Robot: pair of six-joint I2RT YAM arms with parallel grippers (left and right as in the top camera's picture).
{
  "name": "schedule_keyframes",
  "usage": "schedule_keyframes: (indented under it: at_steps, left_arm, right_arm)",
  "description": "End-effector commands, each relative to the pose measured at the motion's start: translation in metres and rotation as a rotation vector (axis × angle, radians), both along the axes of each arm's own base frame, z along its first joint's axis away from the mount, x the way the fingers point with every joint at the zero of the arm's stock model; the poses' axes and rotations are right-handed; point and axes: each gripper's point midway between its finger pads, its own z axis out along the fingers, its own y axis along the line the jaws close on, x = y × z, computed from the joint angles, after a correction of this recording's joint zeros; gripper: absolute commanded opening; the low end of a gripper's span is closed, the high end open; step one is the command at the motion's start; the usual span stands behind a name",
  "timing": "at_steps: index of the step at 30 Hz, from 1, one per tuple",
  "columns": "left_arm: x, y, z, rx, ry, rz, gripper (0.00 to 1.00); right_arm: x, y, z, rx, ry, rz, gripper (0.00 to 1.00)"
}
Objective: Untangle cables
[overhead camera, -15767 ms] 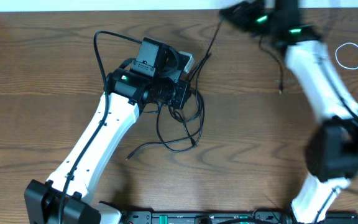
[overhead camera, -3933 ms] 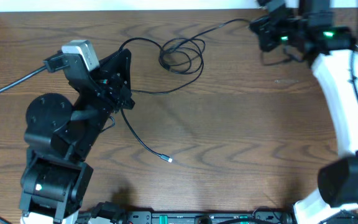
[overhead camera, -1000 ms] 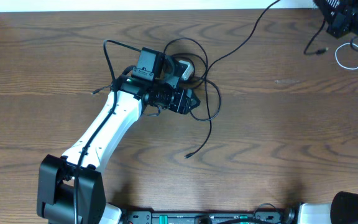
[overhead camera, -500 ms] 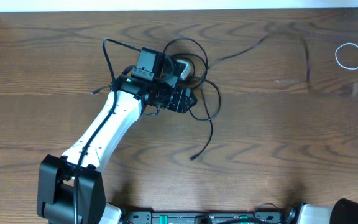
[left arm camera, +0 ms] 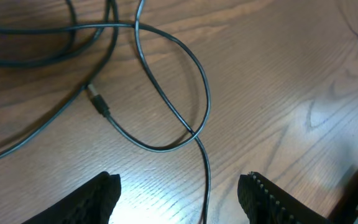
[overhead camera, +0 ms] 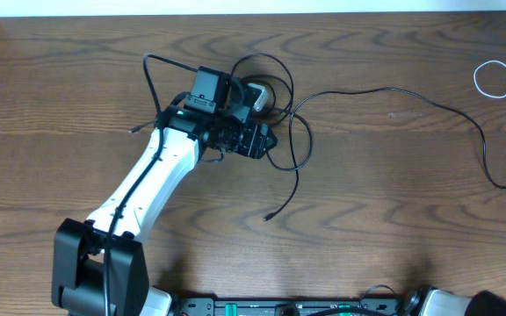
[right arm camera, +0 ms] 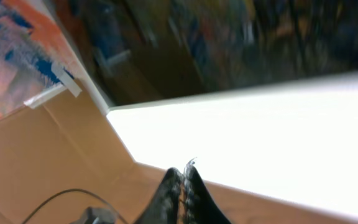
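Several black cables (overhead camera: 278,105) lie tangled in loops by my left gripper (overhead camera: 269,140). One long black cable (overhead camera: 393,92) runs from the tangle to the right, curves down and ends near the table's right edge. Another strand ends in a small plug (overhead camera: 269,217) below the tangle. A white cable (overhead camera: 497,79) sits coiled at the far right. In the left wrist view my left gripper (left arm camera: 180,182) is part open above the table, and a black strand (left arm camera: 205,180) passes between its fingers untouched. My right gripper (right arm camera: 183,171) is shut on nothing and faces away from the table.
The left arm (overhead camera: 148,184) stretches diagonally from the front left to the tangle. A small plug (left arm camera: 98,102) lies among the loops in the left wrist view. The right wrist view shows a blurred room and a bright white wall.
The long black cable, earlier lifted toward the upper right by the right gripper, now lies loose across the table. The right gripper has left the overhead view. The left arm has moved lower and its gripper has opened.
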Motion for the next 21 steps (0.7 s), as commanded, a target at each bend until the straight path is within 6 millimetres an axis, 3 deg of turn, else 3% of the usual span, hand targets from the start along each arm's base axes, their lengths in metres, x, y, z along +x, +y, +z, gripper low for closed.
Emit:
schedule_keyframes:
  at_steps: [1, 6, 9, 15, 21]
  left_arm:
    - [0.012, 0.011, 0.043, -0.037, -0.103, 0.050, 0.66]
    - [0.010, 0.034, 0.087, -0.087, -0.167, 0.153, 0.66]
    - [0.005, 0.051, 0.099, -0.100, -0.157, 0.218, 0.66]
    - [-0.005, 0.075, 0.091, -0.073, -0.077, 0.287, 0.66]
    - [-0.007, 0.093, 0.079, 0.003, -0.049, 0.346, 0.66]
  right_arm:
    - [0.019, 0.018, -0.038, -0.034, 0.086, 0.042, 0.14]
    - [0.049, 0.033, -0.102, -0.054, 0.306, -0.035, 0.41]
    - [0.064, 0.041, -0.136, -0.088, 0.415, -0.101, 0.49]
    - [0.090, 0.065, -0.194, -0.171, 0.568, -0.169, 0.52]
    - [0.115, 0.098, -0.263, -0.191, 0.723, -0.111, 0.56]
